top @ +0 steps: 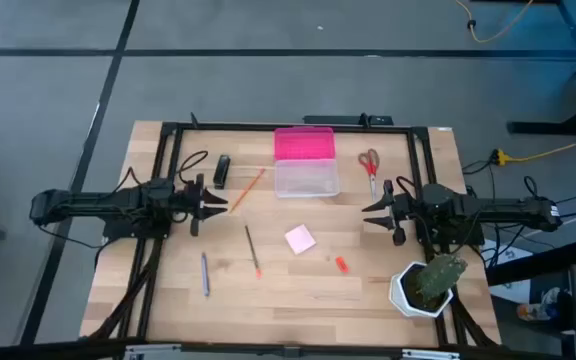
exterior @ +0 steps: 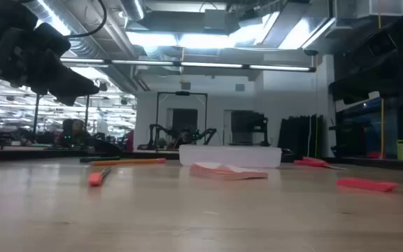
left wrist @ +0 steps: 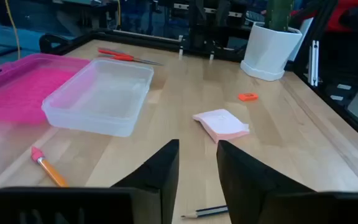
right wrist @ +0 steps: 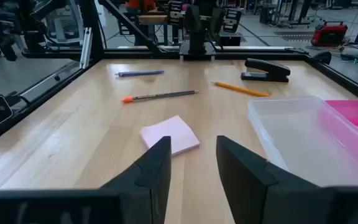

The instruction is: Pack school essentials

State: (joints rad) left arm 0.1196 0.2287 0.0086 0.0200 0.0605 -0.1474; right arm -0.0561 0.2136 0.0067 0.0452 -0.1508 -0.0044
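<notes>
The school essentials lie loose on the wooden table: red-handled scissors (top: 370, 163), an orange pencil (top: 248, 188), a black oblong item (top: 221, 170), a slim pen with an orange tip (top: 252, 250), a grey-blue pen (top: 205, 273), a pink notepad (top: 300, 238) and a small orange-red piece (top: 340, 264). My left gripper (top: 218, 203) hovers open at the table's left, near the pencil, and nothing is between its fingers (left wrist: 166, 171). My right gripper (top: 373, 212) hovers open at the right, facing the notepad (right wrist: 169, 135), also with nothing between its fingers.
A clear plastic box (top: 306, 178) stands at the far middle of the table, its pink lid (top: 304, 143) folded open behind it. A cactus in a white pot (top: 428, 283) stands at the near right corner. A black frame (top: 168, 160) runs along the table's edges.
</notes>
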